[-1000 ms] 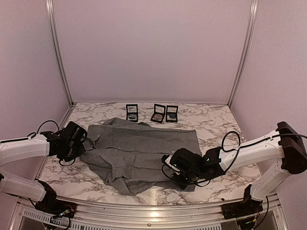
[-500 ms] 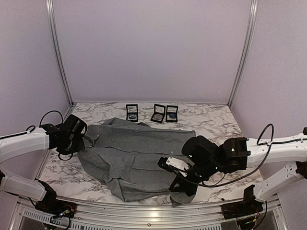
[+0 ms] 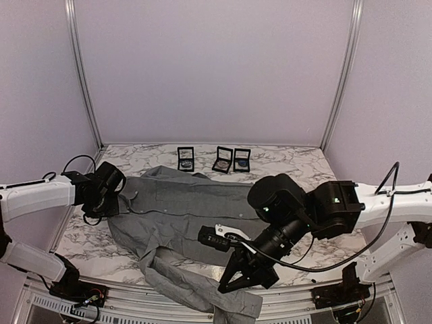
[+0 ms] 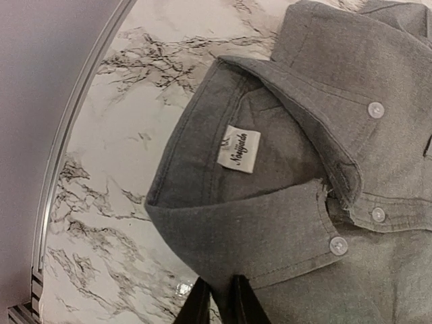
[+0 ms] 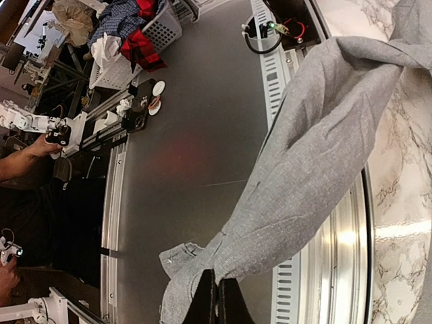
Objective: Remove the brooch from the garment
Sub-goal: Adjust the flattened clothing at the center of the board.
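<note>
Pinching one sleeve (image 5: pixel 304 169) of the grey long-sleeved button-up shirt (image 3: pixel 189 202) near its cuff, the right gripper (image 5: pixel 216 297) is clamping the fabric between fully closed fingers beyond the table's near edge. The shirt's body is lying across the white marble-patterned table (image 3: pixel 304 169), collar leftward. The left gripper (image 4: pixel 221 305) is sitting at the collar's edge, below the small white neck label (image 4: pixel 239 148). Whether its narrowly parted fingers are clamping cloth cannot be told.

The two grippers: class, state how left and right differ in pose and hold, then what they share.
The left gripper sits low at the garment's collar; the right gripper hangs over the table's near edge. The right is shut on a sleeve; the left's grip is unclear. Both are at the garment.
</note>
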Tool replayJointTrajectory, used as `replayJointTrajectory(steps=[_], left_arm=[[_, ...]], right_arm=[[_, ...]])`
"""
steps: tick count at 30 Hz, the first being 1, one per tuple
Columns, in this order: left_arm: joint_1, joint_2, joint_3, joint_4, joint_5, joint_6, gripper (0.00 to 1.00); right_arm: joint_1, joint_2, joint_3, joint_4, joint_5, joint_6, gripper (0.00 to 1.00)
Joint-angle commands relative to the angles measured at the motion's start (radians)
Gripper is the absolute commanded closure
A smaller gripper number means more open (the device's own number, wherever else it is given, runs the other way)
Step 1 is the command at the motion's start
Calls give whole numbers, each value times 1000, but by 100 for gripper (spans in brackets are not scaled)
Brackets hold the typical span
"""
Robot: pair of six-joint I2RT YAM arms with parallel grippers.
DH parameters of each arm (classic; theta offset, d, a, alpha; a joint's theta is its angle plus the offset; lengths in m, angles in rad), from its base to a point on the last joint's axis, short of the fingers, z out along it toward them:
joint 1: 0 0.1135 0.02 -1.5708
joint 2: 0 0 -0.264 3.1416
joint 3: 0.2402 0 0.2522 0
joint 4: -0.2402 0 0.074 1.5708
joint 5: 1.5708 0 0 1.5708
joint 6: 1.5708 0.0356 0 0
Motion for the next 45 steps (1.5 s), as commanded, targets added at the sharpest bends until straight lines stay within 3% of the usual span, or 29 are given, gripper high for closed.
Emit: replayJointTrajectory(steps=[1,7,15,19,21,25,32,39,42,45], left_arm=[[6,-9,32,-38,66,24,80],[-22,-65,28,-37,135,-1,63],[-130,-191,-22,-36,188,-135,57],[-170,-295,-124,-22,223,-273,62],[-191,-368,-184,-10,240,-341,63],[-229,-453,-275,31,264,-439,64],[-304,-414,-299,71,232,-497,64],[-316,-382,-290,70,213,-500,64],[-318,-380,-287,65,210,-498,64],[-318,-380,-281,65,207,-496,64]], right_arm=[[-18,95,-34,35,0,47,100],[-122,207,-191,243,56,118,100],[-168,293,-282,299,324,169,99],[-163,227,-282,244,476,166,75],[-144,179,-265,200,553,155,61],[-65,120,-208,114,672,128,49],[135,151,-180,59,703,99,44],[278,261,-157,-16,787,191,37],[300,284,-155,-21,791,224,38],[308,302,-158,-26,777,252,46]])
